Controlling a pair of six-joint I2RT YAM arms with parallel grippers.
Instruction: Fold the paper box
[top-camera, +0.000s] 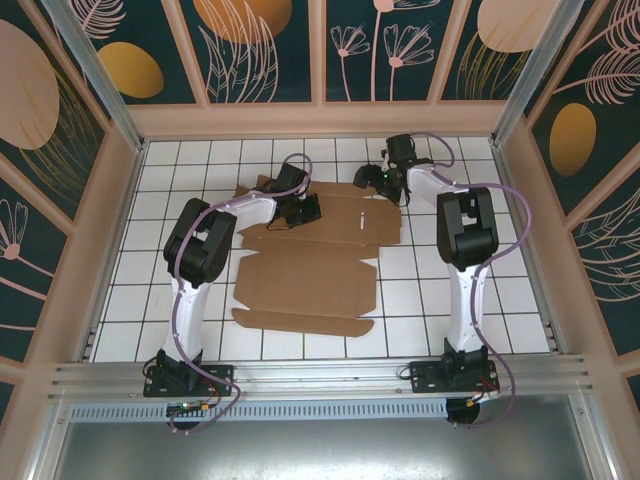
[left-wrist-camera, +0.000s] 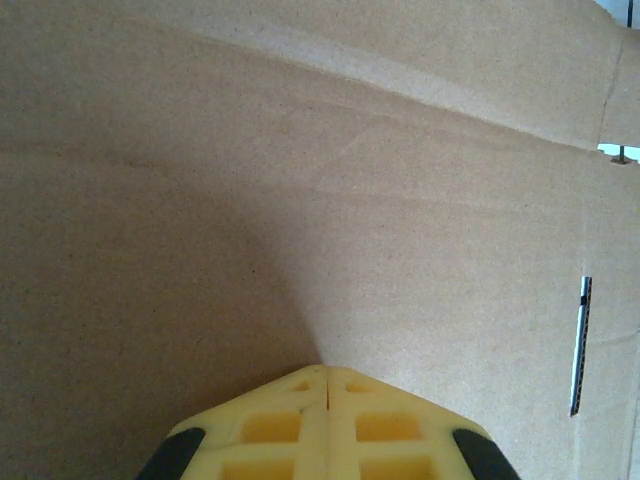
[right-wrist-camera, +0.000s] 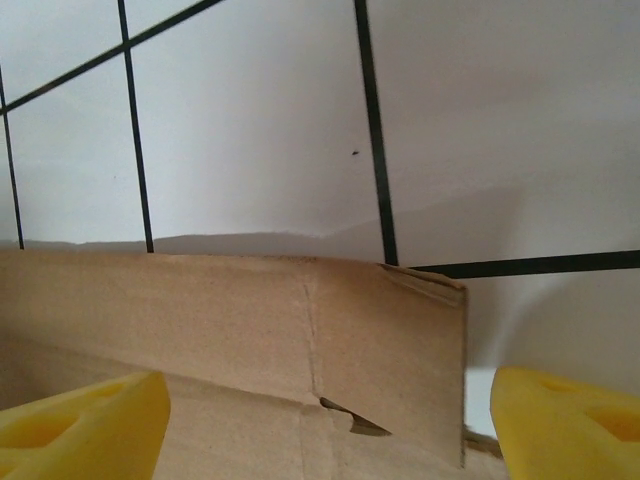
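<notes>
The paper box (top-camera: 305, 285) is a brown die-cut cardboard sheet lying flat in the middle of the white tiled table, flaps spread out. My left gripper (top-camera: 300, 213) rests on the sheet's far left part; in the left wrist view its yellow fingers (left-wrist-camera: 328, 375) are shut together, tips pressed on the cardboard (left-wrist-camera: 300, 200), holding nothing. My right gripper (top-camera: 372, 178) hovers at the sheet's far right corner, open. In the right wrist view a raised cardboard flap (right-wrist-camera: 300, 340) with a crease and a small tear stands between the wide-apart yellow fingertips (right-wrist-camera: 80, 425).
The table (top-camera: 450, 290) is white with black grid lines, walled by dark green plant-patterned panels in tan frames. A narrow slot (left-wrist-camera: 580, 345) is cut in the cardboard at the right of the left wrist view. Bare tiles lie left, right and far of the sheet.
</notes>
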